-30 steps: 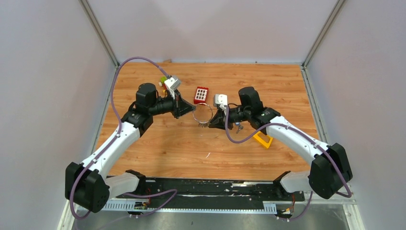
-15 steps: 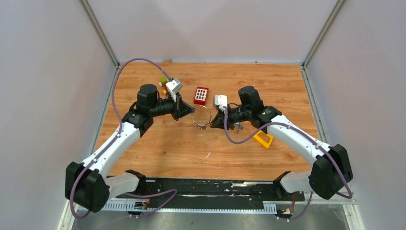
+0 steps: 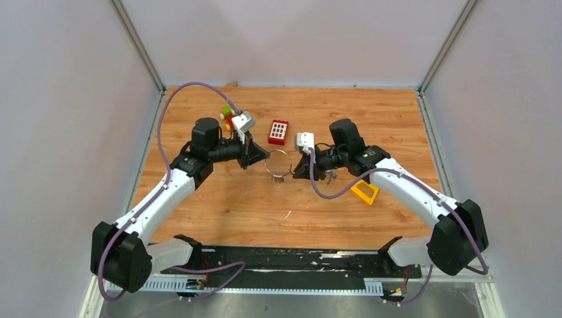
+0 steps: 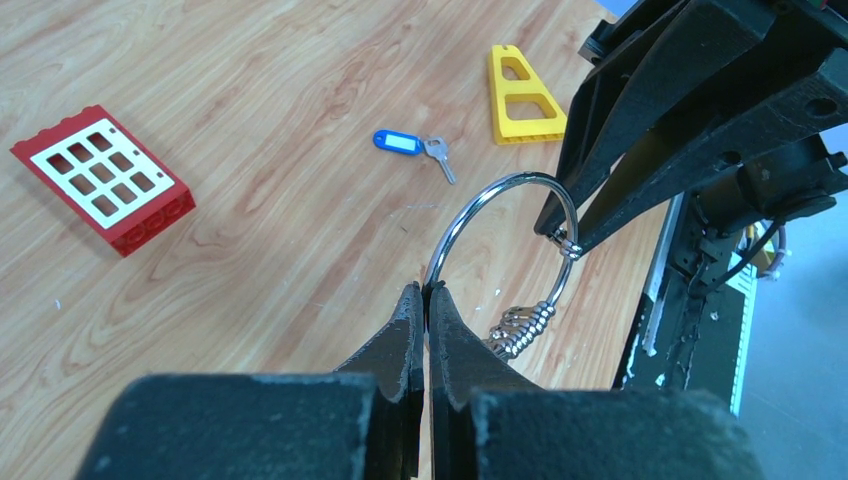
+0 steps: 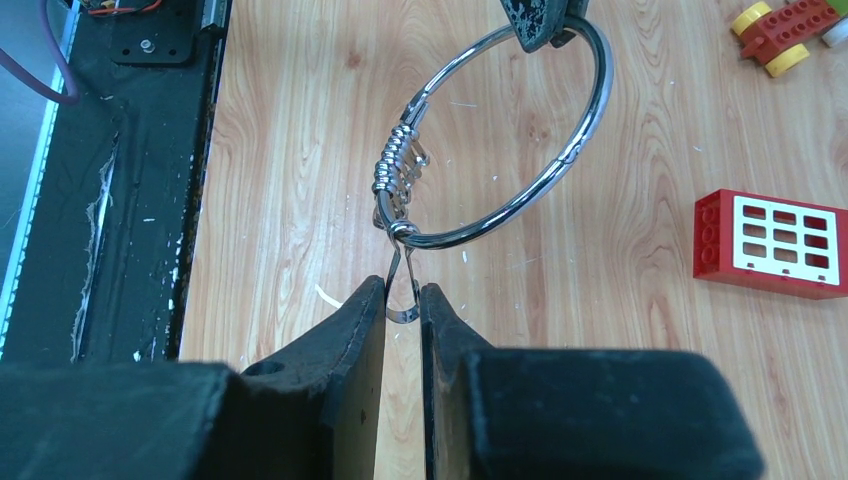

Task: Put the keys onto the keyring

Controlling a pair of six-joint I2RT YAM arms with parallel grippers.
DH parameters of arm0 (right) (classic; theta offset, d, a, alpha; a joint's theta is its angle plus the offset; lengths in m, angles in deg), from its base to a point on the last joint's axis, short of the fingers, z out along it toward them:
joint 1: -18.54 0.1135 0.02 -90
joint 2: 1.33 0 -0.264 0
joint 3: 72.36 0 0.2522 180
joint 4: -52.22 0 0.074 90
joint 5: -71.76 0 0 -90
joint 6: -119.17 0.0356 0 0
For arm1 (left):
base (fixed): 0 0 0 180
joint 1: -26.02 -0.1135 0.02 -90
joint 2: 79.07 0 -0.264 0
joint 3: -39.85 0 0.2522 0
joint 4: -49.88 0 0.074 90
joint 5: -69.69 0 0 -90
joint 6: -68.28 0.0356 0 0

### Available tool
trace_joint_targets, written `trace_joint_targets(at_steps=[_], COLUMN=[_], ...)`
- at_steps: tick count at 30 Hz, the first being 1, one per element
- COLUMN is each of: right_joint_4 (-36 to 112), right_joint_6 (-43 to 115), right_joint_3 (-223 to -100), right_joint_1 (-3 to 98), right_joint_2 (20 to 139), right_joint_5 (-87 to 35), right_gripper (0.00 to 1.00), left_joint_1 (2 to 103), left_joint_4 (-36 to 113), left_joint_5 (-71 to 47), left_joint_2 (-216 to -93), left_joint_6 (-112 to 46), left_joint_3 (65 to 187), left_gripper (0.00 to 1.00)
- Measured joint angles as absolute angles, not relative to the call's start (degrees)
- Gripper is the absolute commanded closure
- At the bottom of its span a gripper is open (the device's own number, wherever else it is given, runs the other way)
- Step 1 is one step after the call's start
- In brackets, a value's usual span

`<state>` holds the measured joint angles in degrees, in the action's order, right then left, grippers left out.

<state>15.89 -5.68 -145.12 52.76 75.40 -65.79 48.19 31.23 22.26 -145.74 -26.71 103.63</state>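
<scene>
Nearest, the left pincer [image 4: 427, 300] is clamped tight on the keyring [image 4: 528, 177], held off the tabletop [image 4: 250, 250] with several small metal clips already strung, the right pincer [image 5: 402, 298] narrowly nipping what looks like one such clip at its rim, while the blue-tagged key [image 4: 400, 142] beyond lies unthreaded.

Right end effector [image 5: 402, 297] pinches, apparently, a small metal clip hooked onto the keyring [image 5: 455, 239].
</scene>
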Motion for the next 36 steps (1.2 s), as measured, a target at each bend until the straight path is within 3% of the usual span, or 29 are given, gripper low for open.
trace_joint_targets(at_steps=[23, 25, 28, 30, 32, 36], right_joint_4=[15.0, 15.1, 15.1, 15.1, 15.1, 15.2], right_joint_6=[-5.4, -5.4, -5.4, -5.4, -5.2, -4.7], right_joint_3=[-145.8, -145.8, -145.8, -145.8, -145.8, -145.9], right_joint_1=[52.8, 52.8, 52.8, 52.8, 52.8, 52.8], right_joint_2=[76.4, 76.4, 76.4, 76.4, 76.5, 76.8], right_joint_5=[-66.2, -66.3, -66.3, -66.4, -66.5, -66.9], right_gripper=[0.76, 0.77, 0.9, 0.94, 0.89, 0.64], left_joint_1=[48.2, 48.2, 48.2, 48.2, 48.2, 48.2], left_joint_4=[33.6, 33.7, 33.8, 33.8, 34.0, 34.7], left_joint_5=[24.0, 24.2, 24.2, 24.3, 24.3, 24.3], left_joint_2=[-145.7, -145.7, -145.7, -145.7, -145.7, -145.7], left_joint_6=[-27.9, -28.0, -28.0, -28.1, -28.2, -28.7], left_joint_3=[102.1, 101.9, 101.6, 101.6, 101.6, 101.5], left_gripper=[1.0, 1.0, 1.0, 1.0, 1.0, 1.0])
